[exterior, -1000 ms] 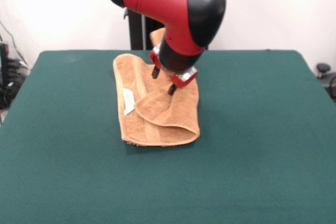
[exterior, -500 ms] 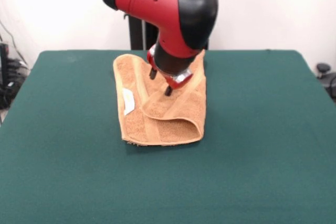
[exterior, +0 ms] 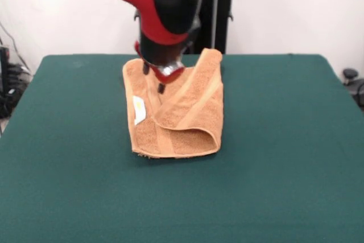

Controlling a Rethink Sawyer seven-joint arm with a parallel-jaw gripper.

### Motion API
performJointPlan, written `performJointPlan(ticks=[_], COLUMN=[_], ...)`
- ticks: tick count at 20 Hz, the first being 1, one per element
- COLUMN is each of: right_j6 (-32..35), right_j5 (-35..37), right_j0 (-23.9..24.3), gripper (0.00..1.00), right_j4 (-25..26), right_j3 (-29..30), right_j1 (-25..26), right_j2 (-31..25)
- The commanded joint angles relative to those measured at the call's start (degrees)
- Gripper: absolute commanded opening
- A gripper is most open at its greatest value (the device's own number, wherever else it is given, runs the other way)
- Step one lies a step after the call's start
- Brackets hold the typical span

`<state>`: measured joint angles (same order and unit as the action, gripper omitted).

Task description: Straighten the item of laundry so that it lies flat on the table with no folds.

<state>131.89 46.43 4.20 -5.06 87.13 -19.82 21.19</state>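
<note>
Since half a second ago the arm [exterior: 153,4] has swung toward 10 o'clock in the front view; a second ago it sat further toward 3 o'clock over the fold. Gripper [exterior: 153,78] was over the towel's middle, now it is over its upper-left part. Towel outline matches the last frame; the right flap that was partly hidden is now fully exposed.

Front view, only one available:
- Towel [exterior: 176,112], orange-tan terry, lies on the green table [exterior: 284,169] a bit toward 11 o'clock from picture centre, closer to the far edge than the near one.
- Not flat. Right-hand flap is folded over diagonally, running from about 1 o'clock at the top corner down to 5 o'clock, where a rounded fold edge stands slightly off the cloth.
- Woven band [exterior: 196,103] shows as a lighter stripe along that flap; another band runs lengthwise down the left layer to the bottom edge.
- White tag [exterior: 139,110] sits on the left layer, toward 9 o'clock.
- Two dark fingertips point down at the towel's 11 o'clock area, with a gap between them and nothing in it, so the gripper reads as open and empty. Contact with the cloth: can't tell from this angle.
- Arm's red and black body covers part of the towel's far edge, just right of the far-left corner, and part of the black pedestal [exterior: 219,15] at 12 o'clock.
</note>
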Motion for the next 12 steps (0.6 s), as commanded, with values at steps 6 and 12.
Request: performJointPlan(ticks=[6,12], right_j6=[0.7,3.5], right_j5=[-11.5,-16.8], right_j0=[5.0,4.5], gripper=[1.00,1.00], right_j4=[4.7,6.8], right_j3=[8.3,6.6], right_j1=[0.1,5.0], right_j2=[-6.2,-6.6])
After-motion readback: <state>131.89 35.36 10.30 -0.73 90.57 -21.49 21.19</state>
